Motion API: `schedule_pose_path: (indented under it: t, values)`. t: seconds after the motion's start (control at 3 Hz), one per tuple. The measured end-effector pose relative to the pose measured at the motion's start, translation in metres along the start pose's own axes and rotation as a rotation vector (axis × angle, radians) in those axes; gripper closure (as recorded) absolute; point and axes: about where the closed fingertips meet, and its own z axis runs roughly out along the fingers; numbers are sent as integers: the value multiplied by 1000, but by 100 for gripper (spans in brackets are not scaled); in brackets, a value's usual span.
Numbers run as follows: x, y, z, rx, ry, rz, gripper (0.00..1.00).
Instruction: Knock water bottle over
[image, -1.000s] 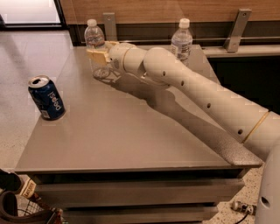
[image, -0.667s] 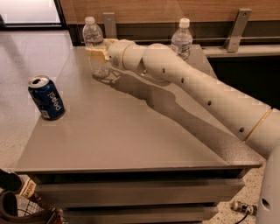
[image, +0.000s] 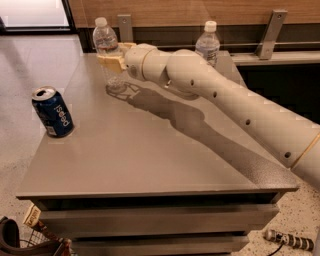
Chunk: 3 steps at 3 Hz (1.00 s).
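Note:
The water bottle is a small clear ribbed bottle with a white cap. It is at the far left of the grey table and leans a little to the left. My gripper is at the end of the cream arm, which reaches in from the right. It holds the bottle's middle from the right side. The bottle's base is just off the table.
A second bottle with a large label stands at the far edge behind the arm. A blue soda can stands near the table's left edge. Metal brackets and a wooden wall run behind the table. A basket sits on the floor at the lower left.
The gripper has lifted the bottle slightly. The bottle's top has shifted left and it now leans.

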Motion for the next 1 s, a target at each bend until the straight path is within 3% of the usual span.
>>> schedule_pose_path:
  t: [0.33,0.67,1.0]
  values:
    - [-3,5,-8,4,-13,-5,100]
    - [-22,14,-9,-5,18,-27,100]
    - [-66,50,8,-92,128,-56,100]
